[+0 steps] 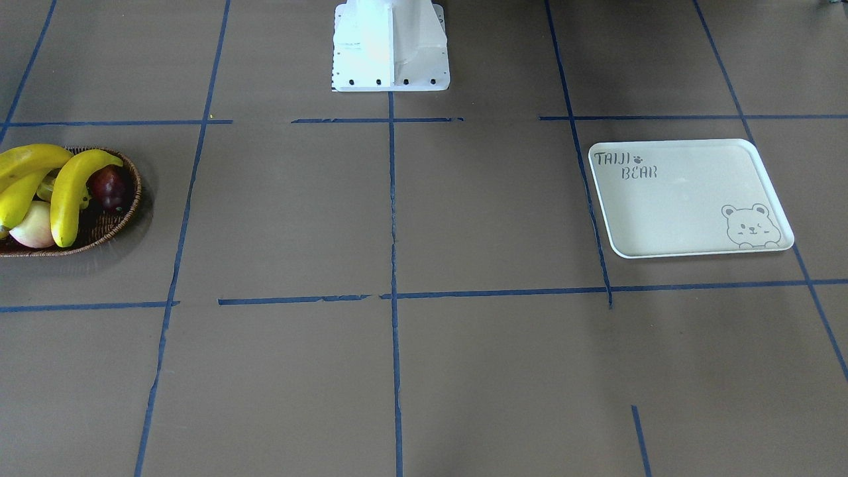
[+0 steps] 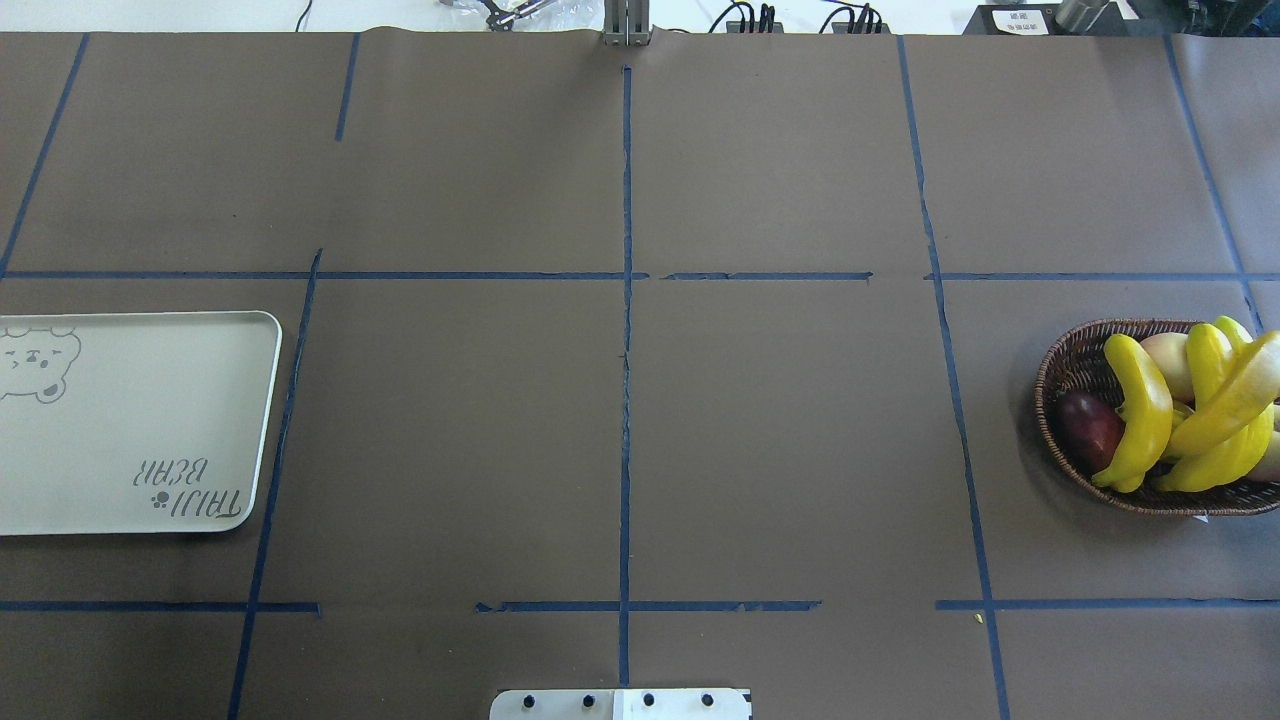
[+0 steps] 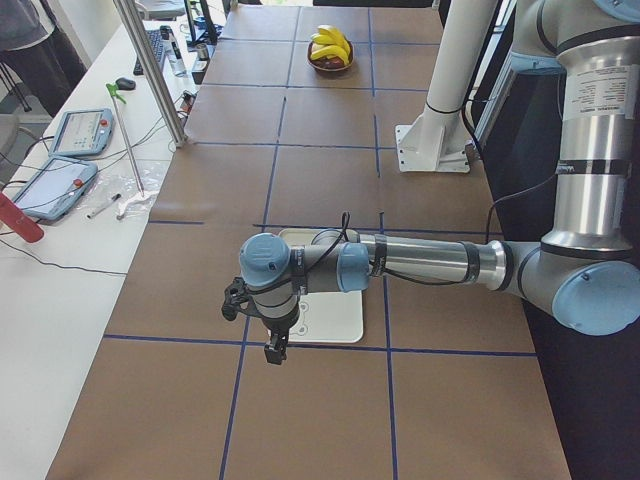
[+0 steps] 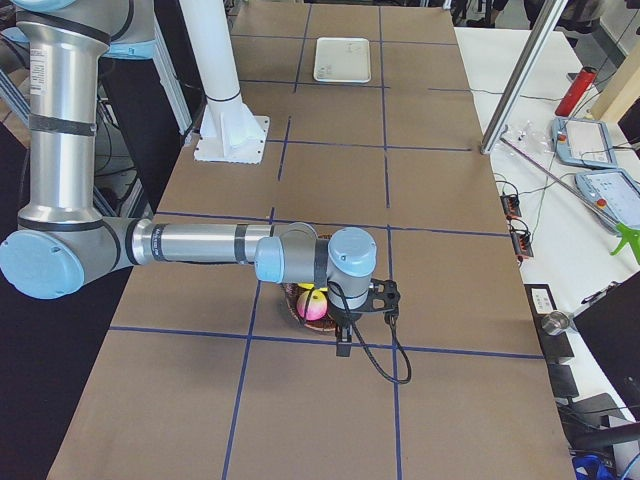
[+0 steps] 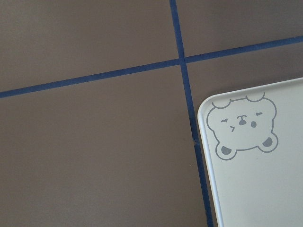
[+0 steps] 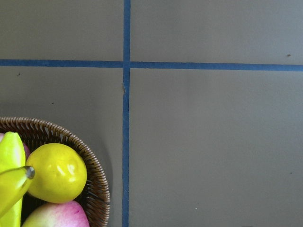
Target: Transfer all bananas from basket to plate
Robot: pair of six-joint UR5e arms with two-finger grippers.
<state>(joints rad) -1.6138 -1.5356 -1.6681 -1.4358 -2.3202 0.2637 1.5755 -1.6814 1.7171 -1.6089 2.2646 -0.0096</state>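
The bananas (image 2: 1135, 415) lie piled in the basket (image 2: 1060, 365) at the robot's right end of the tabletop (image 2: 620, 450), together with a dark red fruit (image 2: 1090, 430), a pink fruit (image 1: 33, 228) and a round yellow fruit (image 6: 57, 172). The right hand (image 4: 343, 345) hangs above the tabletop just beside the basket's rim, off the bananas. The plate (image 2: 130, 430) sits well apart at the left end, bare, with the left hand (image 3: 275, 350) hanging near its bear-printed corner. Whether either hand is open or closed cannot be told from these side views.
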